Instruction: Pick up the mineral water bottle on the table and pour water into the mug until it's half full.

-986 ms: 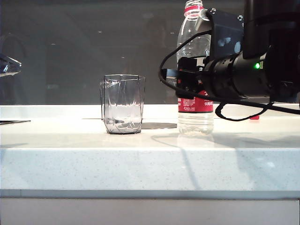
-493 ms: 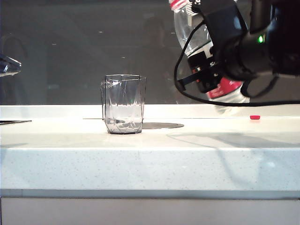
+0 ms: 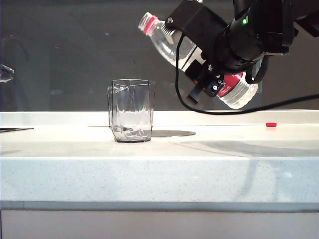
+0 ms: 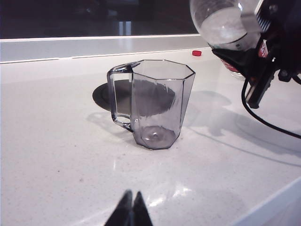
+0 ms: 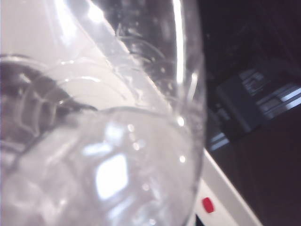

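The mineral water bottle (image 3: 165, 44) hangs tilted in the air, right of and above the mug (image 3: 131, 110). Its open neck with the red ring points up and to the left, and its base is to the lower right. My right gripper (image 3: 209, 74) is shut on the bottle's labelled middle. The bottle's clear body (image 5: 103, 141) fills the right wrist view and hides the jaws there. The empty faceted mug (image 4: 157, 106) stands upright on the white table (image 3: 159, 172). My left gripper (image 4: 132, 207) is shut and empty, low over the table, short of the mug. The bottle (image 4: 221, 21) shows beyond the mug.
A dark round disc (image 3: 172, 133) lies flat on the table just behind the mug. A small red cap (image 3: 270, 124) sits near the back wall at the right. Black cables (image 3: 249, 110) hang from the right arm. The thick front edge (image 3: 159, 205) runs across the near side.
The right gripper lifted the bottle off the table and rolled it from upright to a steep tilt, its neck swinging left towards the mug. The mug stayed put.
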`<act>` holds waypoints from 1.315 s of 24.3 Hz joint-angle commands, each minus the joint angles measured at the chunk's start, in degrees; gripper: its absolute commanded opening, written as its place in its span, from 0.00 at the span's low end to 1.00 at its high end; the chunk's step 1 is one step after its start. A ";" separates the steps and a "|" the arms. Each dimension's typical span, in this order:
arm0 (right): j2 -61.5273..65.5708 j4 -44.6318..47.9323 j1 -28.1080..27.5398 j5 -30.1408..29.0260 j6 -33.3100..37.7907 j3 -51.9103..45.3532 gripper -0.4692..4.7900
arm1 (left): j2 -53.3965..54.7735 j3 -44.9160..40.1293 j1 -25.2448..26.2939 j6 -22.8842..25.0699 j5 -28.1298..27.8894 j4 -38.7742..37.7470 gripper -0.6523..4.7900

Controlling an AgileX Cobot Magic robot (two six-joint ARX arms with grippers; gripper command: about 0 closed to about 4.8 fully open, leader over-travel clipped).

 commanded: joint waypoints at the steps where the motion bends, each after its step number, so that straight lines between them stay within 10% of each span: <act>1: -0.63 3.13 0.07 1.97 -5.68 0.81 0.51 | 0.02 0.15 0.07 0.11 0.24 0.37 0.11; 32: -0.66 2.38 0.00 4.57 -31.78 0.81 0.51 | 0.02 0.15 0.09 0.11 0.24 0.37 0.11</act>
